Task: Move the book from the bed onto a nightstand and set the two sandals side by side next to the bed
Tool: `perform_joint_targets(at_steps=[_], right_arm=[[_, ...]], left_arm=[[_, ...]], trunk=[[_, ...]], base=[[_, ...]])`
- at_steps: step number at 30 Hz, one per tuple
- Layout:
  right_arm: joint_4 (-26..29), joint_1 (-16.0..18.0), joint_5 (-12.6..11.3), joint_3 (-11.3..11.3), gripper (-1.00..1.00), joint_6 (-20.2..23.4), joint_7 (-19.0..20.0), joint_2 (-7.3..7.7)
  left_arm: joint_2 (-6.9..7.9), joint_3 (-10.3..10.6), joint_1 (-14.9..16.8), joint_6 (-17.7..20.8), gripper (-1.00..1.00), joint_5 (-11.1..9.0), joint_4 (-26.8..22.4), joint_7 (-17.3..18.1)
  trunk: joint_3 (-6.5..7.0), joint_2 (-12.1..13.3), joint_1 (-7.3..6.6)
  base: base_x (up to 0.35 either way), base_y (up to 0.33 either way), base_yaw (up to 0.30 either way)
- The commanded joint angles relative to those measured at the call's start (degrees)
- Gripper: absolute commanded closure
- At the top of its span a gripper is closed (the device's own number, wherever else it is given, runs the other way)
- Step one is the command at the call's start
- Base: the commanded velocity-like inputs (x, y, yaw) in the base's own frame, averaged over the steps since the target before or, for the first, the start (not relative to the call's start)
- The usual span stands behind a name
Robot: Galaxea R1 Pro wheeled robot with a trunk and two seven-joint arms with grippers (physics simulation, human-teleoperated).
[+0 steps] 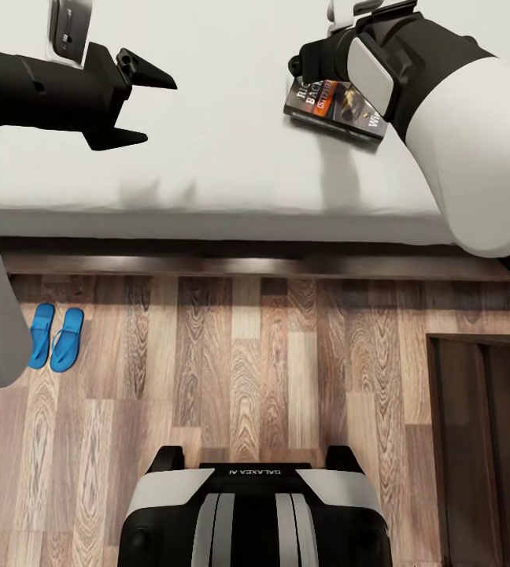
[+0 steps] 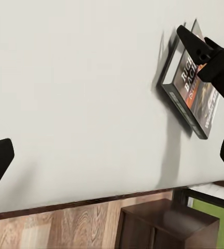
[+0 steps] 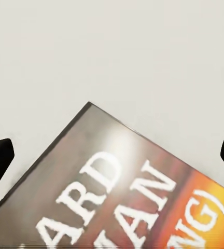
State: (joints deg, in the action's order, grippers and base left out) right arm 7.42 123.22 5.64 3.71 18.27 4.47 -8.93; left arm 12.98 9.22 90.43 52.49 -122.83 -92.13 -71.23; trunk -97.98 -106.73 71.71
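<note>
Book (image 1: 335, 110) lies on off-white bed (image 1: 208, 157), above wood floor (image 1: 247, 362).

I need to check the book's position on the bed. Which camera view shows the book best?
The left wrist view: the book lies nearly whole on the bed, one corner behind the right gripper. The head view has the right arm covering part of it. The right wrist view gives a cropped cover close-up.

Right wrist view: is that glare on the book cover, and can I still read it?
Right wrist view: a pale glare patch washes the dark orange-banded paperback book; its large white letters are cropped, slightly soft. Head view: cover glare-free, partly hidden by the right gripper.
</note>
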Motion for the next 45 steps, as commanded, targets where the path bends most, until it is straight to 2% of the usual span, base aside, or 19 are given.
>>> perform_joint_targets(at_steps=[1, 19, 25, 28, 34, 35, 38, 40, 41, 45], right_arm=[[0.17, 0.00, 0.60, 0.34, -1.00, 0.36, 0.27, 0.02], [0.65, 0.07, 0.60, 0.34, -1.00, 0.36, 0.30, 0.08], [2.54, 0.76, 0.60, 0.34, -1.00, 0.39, 0.53, 0.08], [6.79, 1.07, 0.60, 0.34, -1.00, 0.97, 0.61, 0.04], [16.30, 0.76, 0.66, 0.46, -1.00, 5.98, 0.67, 0.05], [16.30, 0.76, 0.66, 0.46, -1.00, 5.98, 0.67, 0.05], [21.83, 0.04, 0.76, 0.58, -1.00, 10.13, 0.69, 0.03], [26.55, -1.54, 1.02, 0.71, -1.00, 15.05, 0.62, 0.00], [26.55, -1.54, 1.02, 0.71, -1.00, 15.05, 0.62, 0.00], [30.52, -2.99, 1.16, 0.83, -1.00, 19.48, 0.58, -0.02]], left_arm=[[0.02, 0.01, 0.04, 0.25, -1.00, -0.48, -0.01, -0.57], [0.03, -0.08, 0.16, 0.23, -1.00, -0.45, -0.04, -0.57], [0.03, -0.08, 0.25, 0.24, -1.00, -0.47, -0.03, -0.57], [0.03, -0.08, 0.31, 0.24, -1.00, -0.47, -0.05, -0.57], [0.02, -0.08, 0.46, 0.24, -1.00, -0.48, -0.02, -0.56], [0.02, -0.08, 0.46, 0.24, -1.00, -0.48, -0.02, -0.56], [0.02, -0.05, 0.50, 0.24, -1.00, -0.48, -0.02, -0.56], [0.06, -0.04, 0.52, 0.25, -1.00, -0.48, 0.00, -0.57], [0.06, -0.04, 0.52, 0.25, -1.00, -0.48, 0.00, -0.57], [0.08, -0.01, 0.48, 0.25, -1.00, -0.48, 0.01, -0.57]], trunk=[[-0.02, -0.01, -0.02], [-0.02, -0.01, -0.02], [-0.02, -0.01, -0.02], [-0.02, -0.01, -0.02], [-0.02, -0.01, -0.02], [-0.02, -0.01, -0.02], [0.01, -0.01, -0.02], [0.09, -0.01, -0.02], [0.14, -0.01, -0.02], [0.38, -0.01, -0.02]], base=[[-0.193, 0.000, 0.000], [-0.047, 0.000, 0.000], [-0.003, 0.000, 0.000], [0.000, 0.000, 0.000], [0.000, 0.000, 0.000], [0.000, 0.000, 0.000], [0.000, 0.000, -0.012], [0.000, 0.000, -0.077], [0.000, 0.000, -0.084], [0.000, 0.000, -0.097]])
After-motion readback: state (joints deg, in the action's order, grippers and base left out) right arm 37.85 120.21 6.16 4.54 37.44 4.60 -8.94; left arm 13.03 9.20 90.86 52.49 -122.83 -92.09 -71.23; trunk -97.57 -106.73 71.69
